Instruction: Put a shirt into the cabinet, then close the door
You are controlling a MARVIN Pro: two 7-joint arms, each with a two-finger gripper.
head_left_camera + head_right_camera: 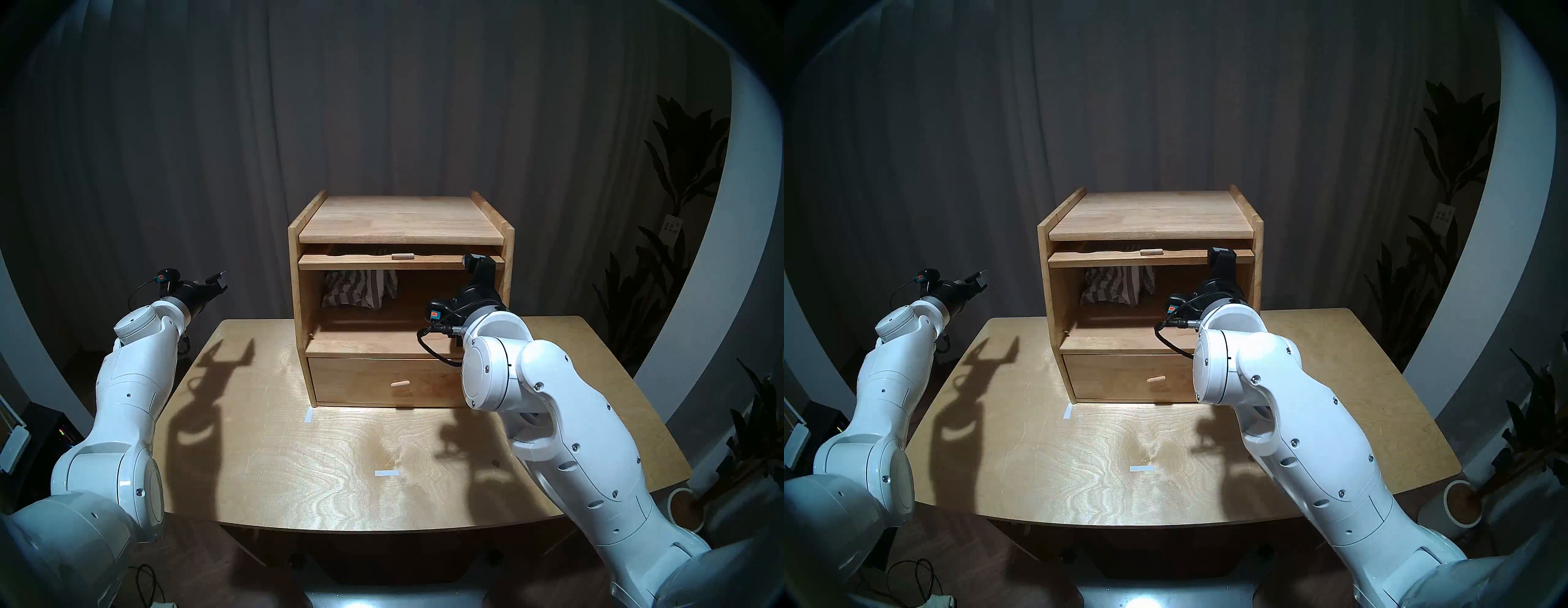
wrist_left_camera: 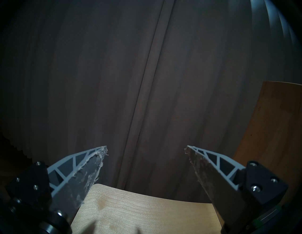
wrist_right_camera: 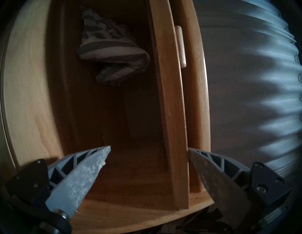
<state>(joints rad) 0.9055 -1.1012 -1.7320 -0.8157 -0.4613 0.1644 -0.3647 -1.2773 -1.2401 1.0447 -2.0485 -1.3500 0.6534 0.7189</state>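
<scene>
Right gripper at the raised door's right end

The striped grey-and-white shirt (image 1: 359, 288) lies back-left inside the light-brown wooden cabinet (image 1: 508, 254). The flipped-up wooden door (image 1: 382, 263) runs left-right; the empty, spread right gripper (image 3: 148, 152) is nearer than the spread left gripper (image 1: 220, 283).

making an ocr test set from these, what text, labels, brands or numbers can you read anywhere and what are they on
Nothing can be read in any view.
Small tag hanging in the plant at the right in the head views: dark marks, too small and blurred to read.
Label at the bottom edge of the right wrist view: printed marks, too blurred to read.
White tape strips on the table: blank.
The cabinet, its door and the shirt: no visible text.
</scene>
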